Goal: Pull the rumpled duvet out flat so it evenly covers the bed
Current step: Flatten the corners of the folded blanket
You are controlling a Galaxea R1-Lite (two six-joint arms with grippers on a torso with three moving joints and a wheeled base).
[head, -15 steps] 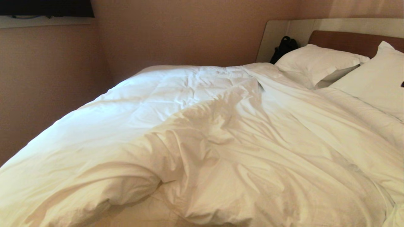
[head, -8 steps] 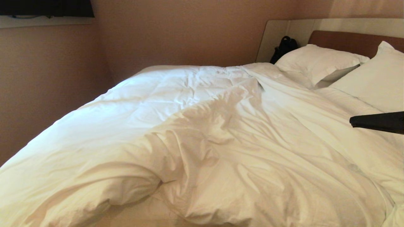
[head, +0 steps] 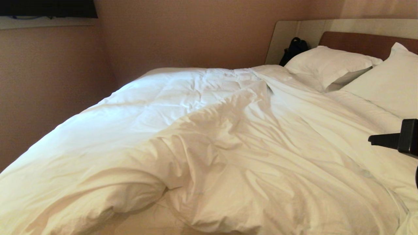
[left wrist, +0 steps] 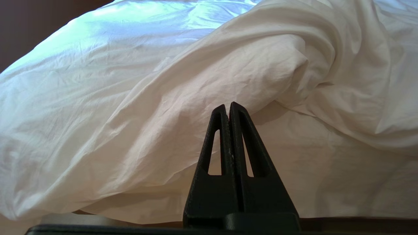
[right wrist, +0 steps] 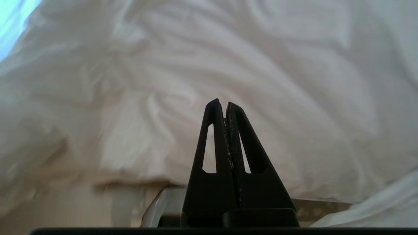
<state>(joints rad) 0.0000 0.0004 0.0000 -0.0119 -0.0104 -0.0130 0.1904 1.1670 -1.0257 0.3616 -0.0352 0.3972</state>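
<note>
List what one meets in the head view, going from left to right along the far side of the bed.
Wall → duvet → black bag → pillow → headboard → second pillow, with the shut right gripper entering lower, at the right edge.

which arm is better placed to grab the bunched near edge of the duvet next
Probably the left. The left gripper, shut, points straight at the duvet's rolled near fold. The right gripper, also shut and empty, hangs above the flatter part near the pillows.
</note>
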